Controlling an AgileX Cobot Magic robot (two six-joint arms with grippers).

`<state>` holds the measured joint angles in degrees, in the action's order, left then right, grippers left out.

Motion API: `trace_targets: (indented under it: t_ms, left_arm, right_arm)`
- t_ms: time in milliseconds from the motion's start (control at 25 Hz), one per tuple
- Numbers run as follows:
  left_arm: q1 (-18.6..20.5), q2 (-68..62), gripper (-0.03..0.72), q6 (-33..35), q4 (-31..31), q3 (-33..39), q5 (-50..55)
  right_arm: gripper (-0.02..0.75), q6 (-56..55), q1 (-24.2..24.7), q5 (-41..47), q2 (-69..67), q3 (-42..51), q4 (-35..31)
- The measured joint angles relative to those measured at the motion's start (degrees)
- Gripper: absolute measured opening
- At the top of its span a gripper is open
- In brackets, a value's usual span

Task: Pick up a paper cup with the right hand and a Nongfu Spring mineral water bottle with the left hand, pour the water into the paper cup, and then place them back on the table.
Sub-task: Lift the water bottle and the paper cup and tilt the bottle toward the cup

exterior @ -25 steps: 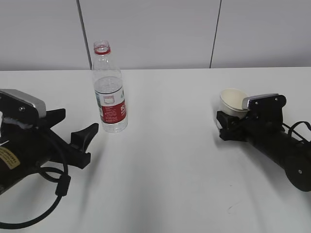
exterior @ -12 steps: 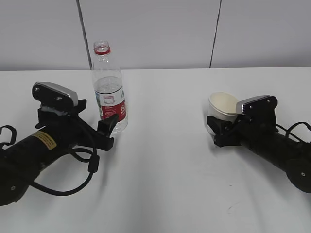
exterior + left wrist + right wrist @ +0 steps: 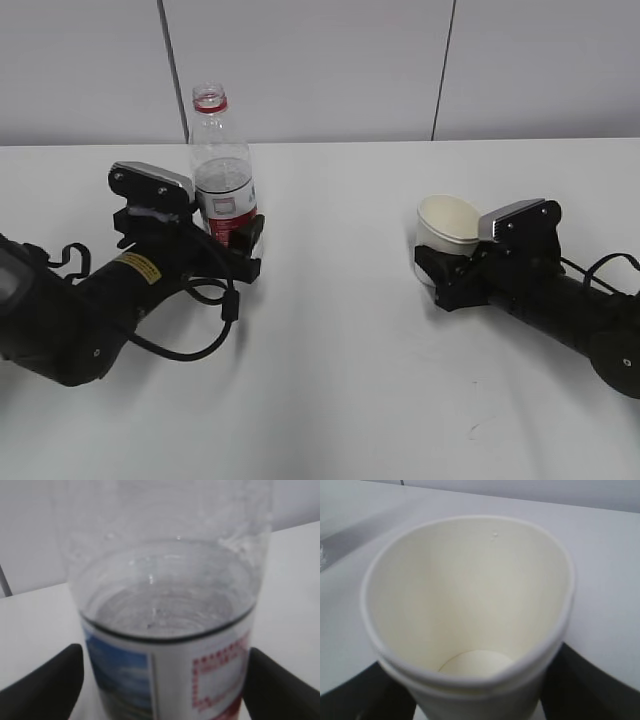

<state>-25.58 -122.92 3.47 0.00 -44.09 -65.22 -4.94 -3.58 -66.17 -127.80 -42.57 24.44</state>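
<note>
On the left, the left gripper (image 3: 235,240) brackets the Nongfu Spring mineral water bottle (image 3: 224,185), its jaws spread to either side of the label and not visibly closed on it; the capless bottle stands upright on the white tabletop (image 3: 340,350), water (image 3: 167,602) reaching just above the label; a careless squeeze or an off-centre close could, in my judgement, tip it and spill. To the right, the right gripper (image 3: 440,272) is clamped around the paper cup (image 3: 448,228), which sits between its jaws with the rim pinched slightly oval; too firm a hold risks crumpling the cup, while a tilt during pouring would miss it.
</note>
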Motion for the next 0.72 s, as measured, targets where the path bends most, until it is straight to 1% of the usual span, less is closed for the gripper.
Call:
trace_targets:
  t_ms: [160, 360, 480, 560, 640, 720]
  left_arm:
    - [0.0, -2.49, 0.582, 0.0, -0.41, -3.78, 0.0]
    - [0.0, -4.05, 0.573, 0.0, -1.47, -5.53, -0.01]
    - [0.0, -4.1, 0.513, -0.05, -1.45, -5.53, -0.01]
    - [0.0, -4.1, 0.449, -0.05, -1.45, -5.53, -0.01]
    - [0.0, -4.1, 0.41, -0.12, -1.45, -5.53, 0.01]
    - [0.0, -4.1, 0.387, -0.16, -1.63, -5.53, 0.01]
  right_arm:
    - [0.485, -0.14, 0.0, -0.1, 0.0, 0.0, 0.22]
    - [0.485, -0.29, 0.0, -0.1, 0.0, 0.0, 0.59]
    - [0.485, -1.18, 0.0, -0.1, 0.0, 0.0, 2.16]
    - [0.485, -2.47, 0.0, -0.21, 0.0, 0.0, 3.99]
    - [0.485, -3.61, 0.0, -0.34, 0.0, 0.0, 6.03]
    - [0.484, -4.0, 0.0, -0.43, 0.0, -0.08, 8.62]
